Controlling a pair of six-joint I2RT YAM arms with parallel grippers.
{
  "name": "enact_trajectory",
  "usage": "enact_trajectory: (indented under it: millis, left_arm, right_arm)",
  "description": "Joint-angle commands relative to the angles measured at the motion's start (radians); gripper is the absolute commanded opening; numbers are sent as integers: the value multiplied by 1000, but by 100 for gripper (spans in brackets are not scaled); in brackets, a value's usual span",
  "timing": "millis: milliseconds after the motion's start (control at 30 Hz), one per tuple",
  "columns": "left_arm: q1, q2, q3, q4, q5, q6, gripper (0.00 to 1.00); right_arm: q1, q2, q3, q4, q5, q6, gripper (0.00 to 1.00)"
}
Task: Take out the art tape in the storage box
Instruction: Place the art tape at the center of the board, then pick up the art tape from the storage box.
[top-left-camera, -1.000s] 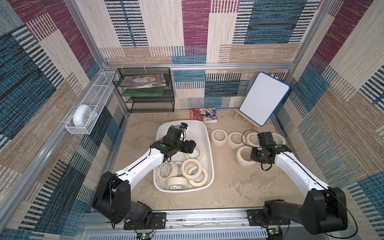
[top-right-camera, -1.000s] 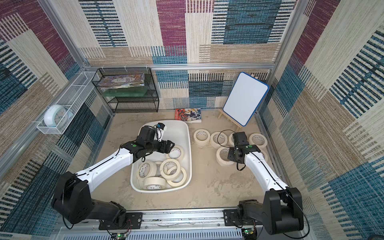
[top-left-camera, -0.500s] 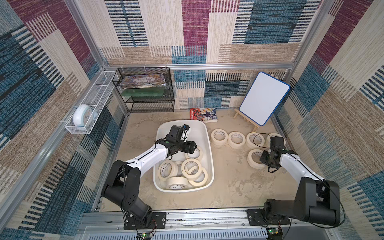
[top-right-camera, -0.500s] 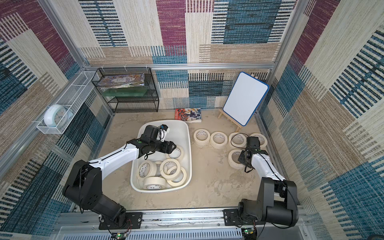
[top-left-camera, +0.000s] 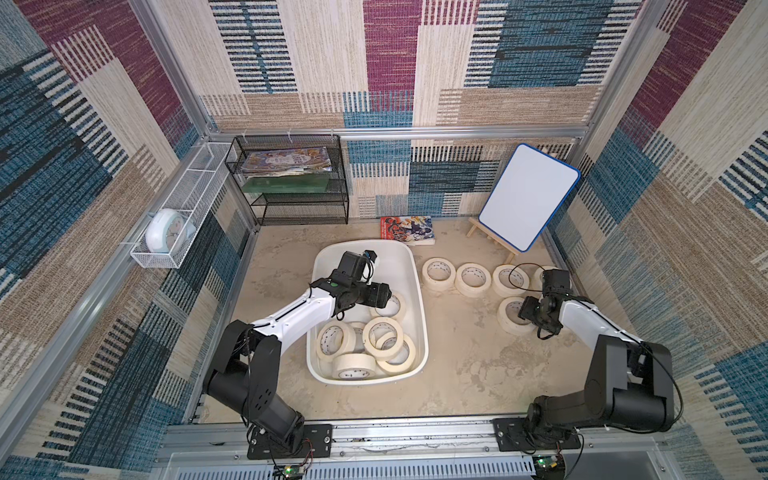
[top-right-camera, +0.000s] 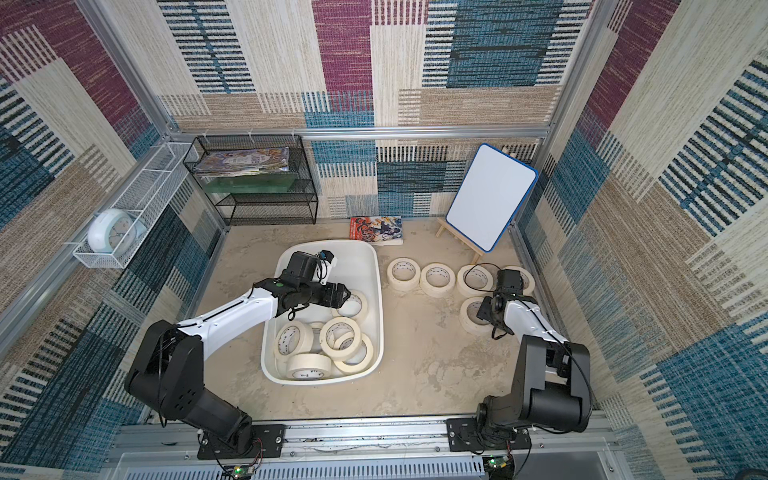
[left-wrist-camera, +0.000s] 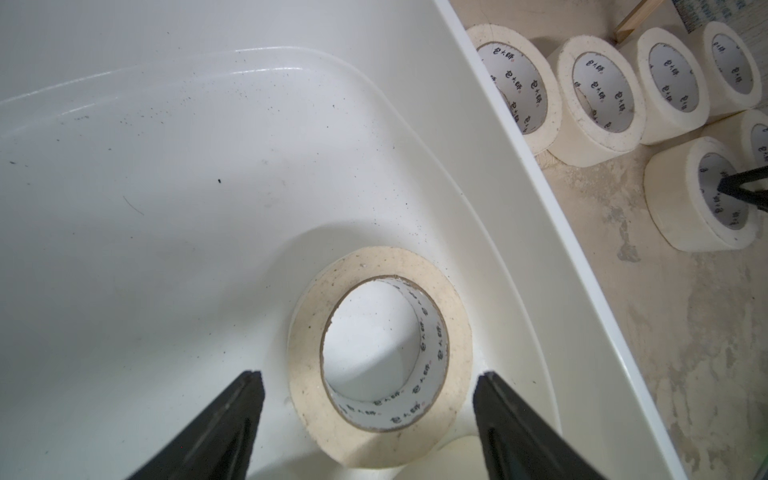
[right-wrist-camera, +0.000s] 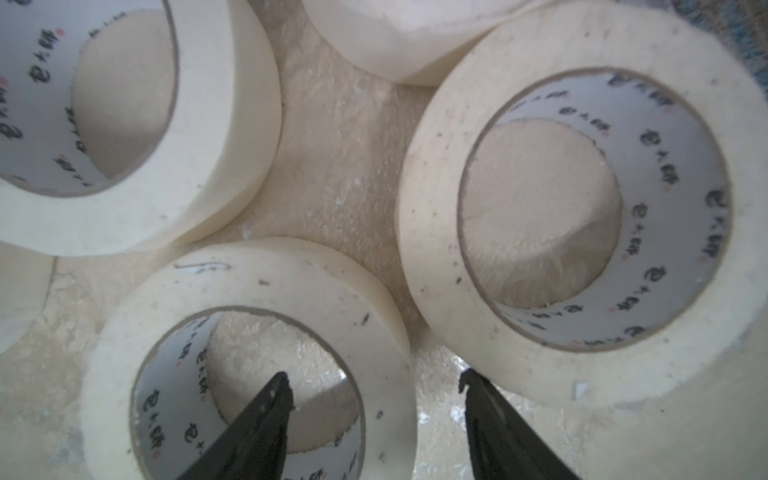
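My left hand (left-wrist-camera: 369, 376) is open astride a roll (left-wrist-camera: 376, 262) lying flat by the box's (left-wrist-camera: 478, 137) long wall. There's little room there, so I'd lower straight, one finger into the core. My right hand (right-wrist-camera: 375, 374) is open too, bracketing a second roll's (right-wrist-camera: 249, 282) wall on the worktop (right-wrist-camera: 345, 166).

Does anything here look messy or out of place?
Only inside the storage box: its art tape rolls lie jumbled and overlapping, one tipped on edge, while the rolls outside sit flat.
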Motion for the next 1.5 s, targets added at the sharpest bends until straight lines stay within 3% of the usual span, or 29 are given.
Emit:
enact_trajectory:
  millis: [0, 67, 200, 367, 667, 900, 1233, 1467]
  left_arm:
    - [1, 14, 15, -17, 26, -1, 85]
    - [2, 33, 32, -51, 33, 12, 84]
    - [2, 56, 41, -104, 9, 20, 84]
    - [4, 83, 35, -149, -114, -6, 80]
    - [9, 156, 44, -94, -189, -48, 72]
    - [10, 260, 107, -49, -151, -87, 57]
    - [7, 234, 198, -122, -216, -67, 32]
    - [7, 179, 234, -169, -232, -57, 27]
  right_arm:
    - [5, -54, 29, -5, -57, -33, 71]
    - [41, -90, 47, -10, -111, -15, 71]
    - [179, -106, 87, -40, -103, 20, 72]
    - [366, -80, 175, -95, -79, 35, 72]
    - [569, -18, 288, -111, -92, 7, 73]
    - [678, 41, 322, -110, -98, -1, 71]
    - [840, 196, 542, -135, -78, -24, 52]
    - [890, 373, 692, -113, -104, -43, 55]
